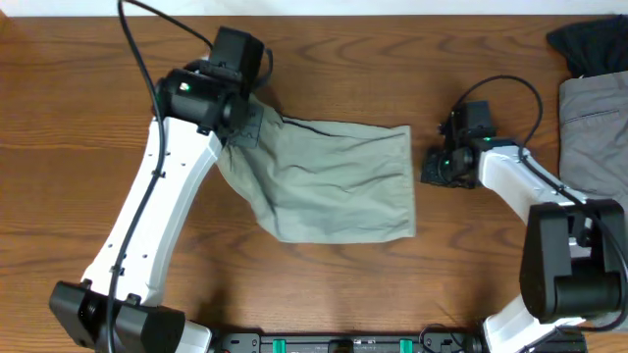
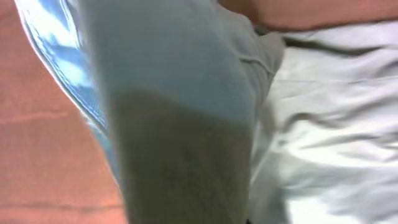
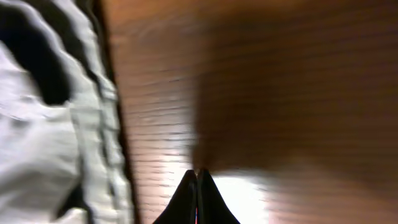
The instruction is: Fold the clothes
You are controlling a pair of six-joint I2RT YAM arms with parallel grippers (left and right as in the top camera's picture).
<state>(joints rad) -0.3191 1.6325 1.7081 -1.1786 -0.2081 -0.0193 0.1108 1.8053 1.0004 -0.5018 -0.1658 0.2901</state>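
Observation:
The light khaki-green shorts lie folded in the middle of the wooden table, legs pointing right. My left gripper is at their upper left corner, by the waistband, and appears shut on the cloth, which is bunched and raised there. In the left wrist view the shorts fill the centre and right and hide the fingers. My right gripper is shut and empty just right of the shorts' hem. In the right wrist view its closed tips sit over bare wood, with the shorts' edge at the left.
A grey garment lies at the table's right edge, with a black garment behind it at the back right corner. Bare wood table surrounds the shorts.

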